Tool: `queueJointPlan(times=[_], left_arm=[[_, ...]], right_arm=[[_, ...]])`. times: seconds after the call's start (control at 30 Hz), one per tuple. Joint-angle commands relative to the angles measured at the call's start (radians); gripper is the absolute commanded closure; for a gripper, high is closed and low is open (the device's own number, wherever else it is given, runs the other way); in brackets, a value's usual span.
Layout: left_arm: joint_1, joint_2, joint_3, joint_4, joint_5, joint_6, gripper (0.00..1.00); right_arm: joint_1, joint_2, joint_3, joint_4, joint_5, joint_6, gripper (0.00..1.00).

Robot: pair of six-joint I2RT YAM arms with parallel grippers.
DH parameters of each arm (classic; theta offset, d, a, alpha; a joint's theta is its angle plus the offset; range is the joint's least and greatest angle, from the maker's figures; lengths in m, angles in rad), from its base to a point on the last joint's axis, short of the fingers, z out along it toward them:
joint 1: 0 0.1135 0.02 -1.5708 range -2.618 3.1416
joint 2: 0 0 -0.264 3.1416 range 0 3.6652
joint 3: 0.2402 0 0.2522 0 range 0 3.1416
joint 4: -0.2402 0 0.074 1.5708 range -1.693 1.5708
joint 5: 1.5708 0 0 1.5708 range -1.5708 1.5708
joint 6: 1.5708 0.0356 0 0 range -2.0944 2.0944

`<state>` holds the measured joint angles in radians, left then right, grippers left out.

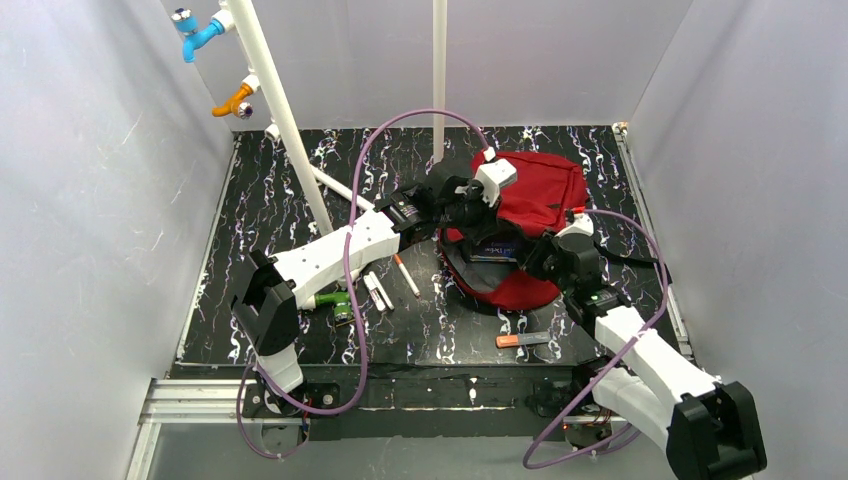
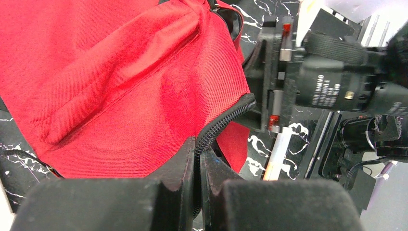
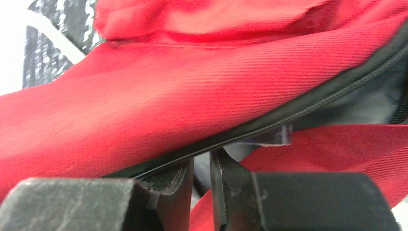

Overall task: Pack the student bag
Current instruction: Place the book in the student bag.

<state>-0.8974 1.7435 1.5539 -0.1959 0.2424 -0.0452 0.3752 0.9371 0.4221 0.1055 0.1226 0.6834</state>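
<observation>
The student bag (image 1: pixel 535 185), a dark-red fabric backpack, lies at the back middle of the table with its mouth gaping toward the arms. A dark book (image 1: pixel 495 252) shows inside. My left gripper (image 1: pixel 468 203) is at the bag's left rim. In the left wrist view the left gripper (image 2: pixel 198 144) is shut on the black zip edge (image 2: pixel 226 120) of the student bag (image 2: pixel 120 86). My right gripper (image 1: pixel 548 252) is at the near right rim. In the right wrist view the right gripper (image 3: pixel 202 161) has its jaws close together on the bag's zip edge (image 3: pixel 298 108).
On the black marbled table (image 1: pixel 280 200) lie a white pen (image 1: pixel 406 276), two white sticks (image 1: pixel 378 292), a green item (image 1: pixel 340 303) and an orange-ended marker (image 1: pixel 522 340). A slanted white pole (image 1: pixel 285 120) and an upright one (image 1: pixel 439 70) stand behind.
</observation>
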Motion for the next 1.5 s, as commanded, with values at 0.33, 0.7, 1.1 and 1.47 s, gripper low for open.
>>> queueJointPlan(times=[0.33,0.7,1.1,1.47], left_arm=[[0.003,-0.074,0.009,-0.014,0.002,-0.013,1.0],[0.008,-0.07,-0.041,-0.021,-0.021,-0.004,1.0],[0.058,-0.079,-0.092,-0.015,-0.036,0.033,1.0],[0.064,-0.069,-0.082,-0.022,-0.017,0.001,1.0]], right_arm=[[0.012,0.229,-0.068,0.355,-0.292,0.1,0.73],[0.011,0.364,0.146,0.253,0.0,0.015,0.53],[0.011,-0.069,0.168,-0.599,-0.128,-0.071,0.22],[-0.078,0.044,0.618,-0.859,0.395,-0.209,0.14]])
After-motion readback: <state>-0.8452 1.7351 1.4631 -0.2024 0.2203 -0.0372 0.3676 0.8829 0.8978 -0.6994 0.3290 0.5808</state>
